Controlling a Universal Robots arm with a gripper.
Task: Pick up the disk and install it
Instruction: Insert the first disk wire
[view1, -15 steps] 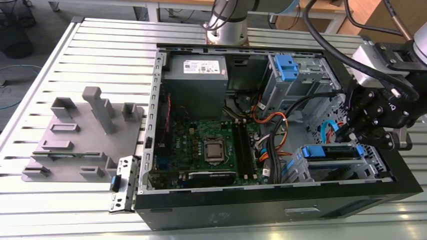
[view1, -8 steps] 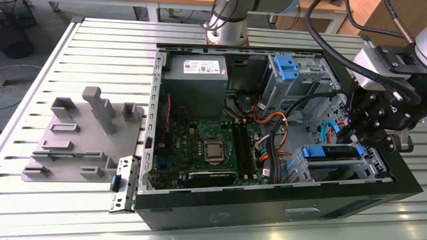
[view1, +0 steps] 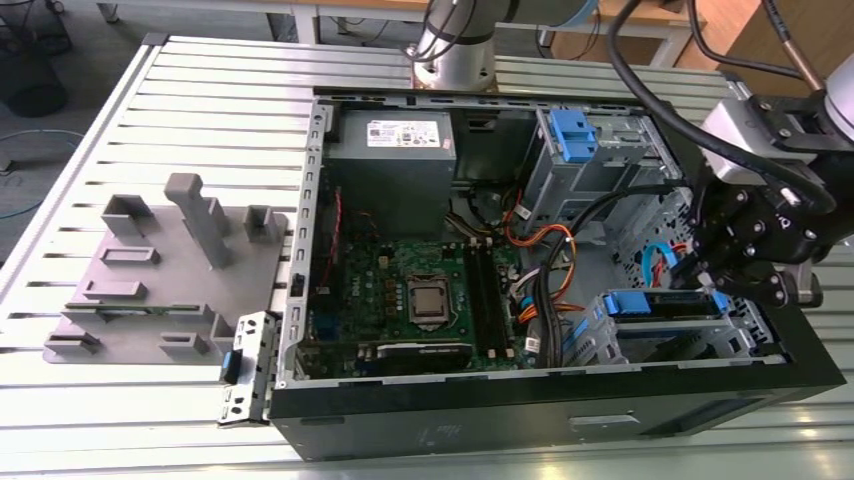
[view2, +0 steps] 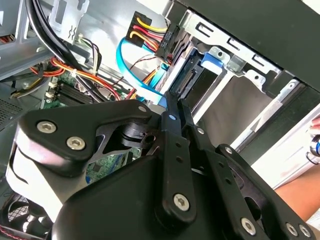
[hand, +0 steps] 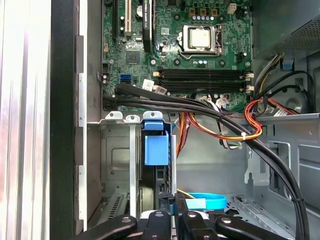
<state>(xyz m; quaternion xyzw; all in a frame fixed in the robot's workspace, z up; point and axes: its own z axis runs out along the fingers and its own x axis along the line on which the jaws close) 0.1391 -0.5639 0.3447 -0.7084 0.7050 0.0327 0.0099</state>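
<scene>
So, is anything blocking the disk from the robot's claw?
Nothing visible does. The end effector is right at the disk, which already sits in its metal cage; the cables pass nearby, not between them.

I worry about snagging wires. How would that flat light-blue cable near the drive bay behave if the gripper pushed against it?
The light-blue cable is a thin flat ribbon curving in a loose loop, so it would probably bend aside rather than resist. It looks light. Being plugged in near the disk, it could tug its connector.
</scene>
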